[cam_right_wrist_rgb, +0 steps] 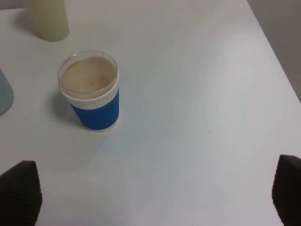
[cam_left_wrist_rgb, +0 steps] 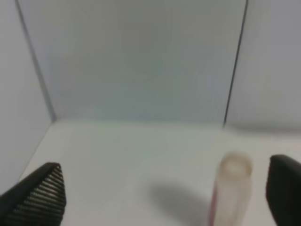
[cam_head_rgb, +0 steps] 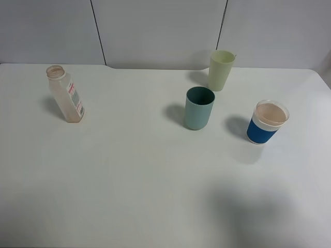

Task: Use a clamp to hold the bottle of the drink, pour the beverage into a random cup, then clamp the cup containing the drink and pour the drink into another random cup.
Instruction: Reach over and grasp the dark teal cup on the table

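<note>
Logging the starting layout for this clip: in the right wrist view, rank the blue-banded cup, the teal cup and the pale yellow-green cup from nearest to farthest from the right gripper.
From the right gripper, whose jaws are open:
1. Blue-banded cup: closest, just ahead of the fingers.
2. Teal cup: off to the side, only its edge in frame.
3. Pale yellow-green cup: farthest, behind the other two.

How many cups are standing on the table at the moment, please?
3. The pale yellow-green cup stands farthest back, the teal cup in front of it near the middle, and the blue-banded white cup farther right. No other cup seems hidden.
</note>
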Controlling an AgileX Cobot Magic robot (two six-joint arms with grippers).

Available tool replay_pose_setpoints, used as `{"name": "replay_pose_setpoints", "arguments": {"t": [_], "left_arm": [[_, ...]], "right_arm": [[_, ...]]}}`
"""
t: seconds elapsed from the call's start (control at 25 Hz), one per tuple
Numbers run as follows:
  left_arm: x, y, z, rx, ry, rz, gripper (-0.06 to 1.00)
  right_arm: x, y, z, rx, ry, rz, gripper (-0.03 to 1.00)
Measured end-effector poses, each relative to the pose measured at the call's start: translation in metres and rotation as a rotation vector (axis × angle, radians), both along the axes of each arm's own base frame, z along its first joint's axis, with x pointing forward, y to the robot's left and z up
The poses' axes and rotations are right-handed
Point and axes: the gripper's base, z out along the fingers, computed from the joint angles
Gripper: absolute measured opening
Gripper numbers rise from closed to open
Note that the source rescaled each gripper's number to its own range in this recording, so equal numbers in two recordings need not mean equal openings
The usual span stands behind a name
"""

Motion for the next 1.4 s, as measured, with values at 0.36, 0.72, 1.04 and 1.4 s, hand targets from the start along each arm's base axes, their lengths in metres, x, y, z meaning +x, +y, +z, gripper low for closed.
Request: {"name": "replay_pose_setpoints", "arguments": {"t": [0.36, 0.72, 1.04, 1.4], "left_arm": [[-0.051, -0.005, -0.017, 0.008, 0.233, -0.08, 0.75], [-0.097, 0.002, -0.027, -0.006, 0.2, -0.018, 0.75], [-0.115, 0.011, -0.041, -0.024, 0.292, 0.081, 0.98], [-0.113, 0.007, -0.053, -0.042, 0.365, 0.043, 0.99]], "right_arm": [[0.0, 0.0, 0.0, 0.0, 0.0, 0.0, 0.94], [0.0, 0.0, 0.0, 0.0, 0.0, 0.0, 0.94], [0.0, 0.0, 0.0, 0.0, 0.0, 0.0, 0.94], [0.0, 0.0, 0.0, 0.0, 0.0, 0.0, 0.94]]}}
